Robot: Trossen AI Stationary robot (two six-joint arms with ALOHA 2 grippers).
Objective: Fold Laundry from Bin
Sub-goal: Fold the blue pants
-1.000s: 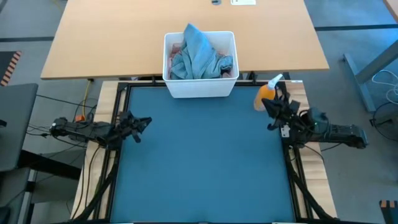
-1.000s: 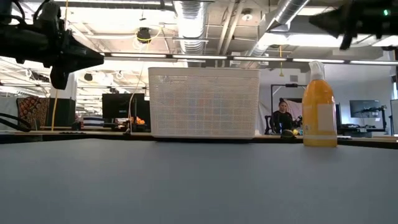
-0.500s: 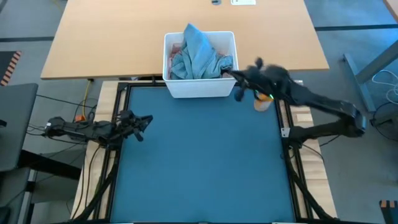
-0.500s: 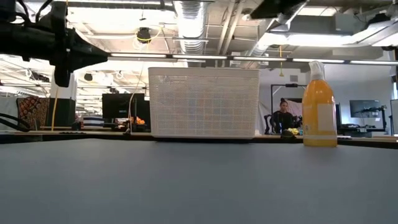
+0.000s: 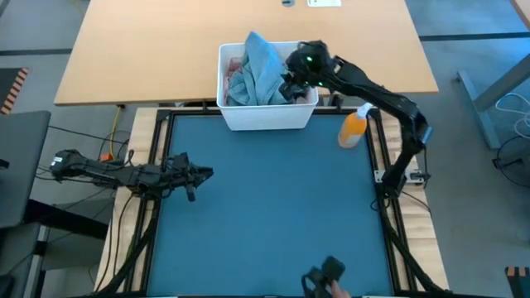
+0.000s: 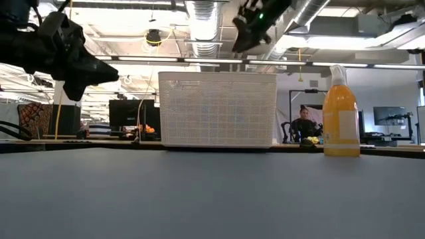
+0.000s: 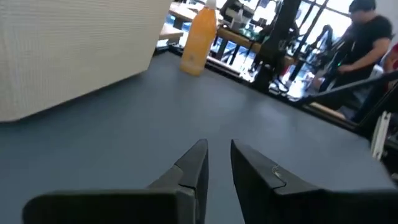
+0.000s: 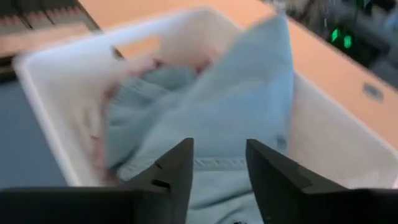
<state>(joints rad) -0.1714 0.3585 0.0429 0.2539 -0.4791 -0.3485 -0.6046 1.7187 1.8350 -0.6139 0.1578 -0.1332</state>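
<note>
The white bin (image 5: 267, 116) stands at the mat's far edge, filled with laundry. Light blue jeans (image 5: 261, 70) are heaped on top and stick up above the rim. A bit of pink cloth (image 5: 235, 64) shows at the bin's far left corner. My right gripper (image 5: 290, 83) is open above the right part of the bin; its wrist view shows its fingers (image 8: 177, 165) over the jeans (image 8: 217, 118). In the low view my right gripper (image 6: 247, 30) is above the bin (image 6: 218, 109). My left gripper (image 5: 203, 174) is open by a narrow gap (image 7: 217, 162), empty, over the mat's left part.
An orange spray bottle (image 5: 354, 128) stands at the mat's far right, just right of the bin; it also shows in the low view (image 6: 340, 113). The teal mat (image 5: 265, 215) lies bare in its middle. A dark thing (image 5: 323, 277) shows at the near edge. People are in the room behind.
My right arm has swung from the table's right edge toward the far left, past the spray bottle, and its gripper now stands over the bin. My left gripper has moved a little toward the right and near edges. The laundry has stayed still.
</note>
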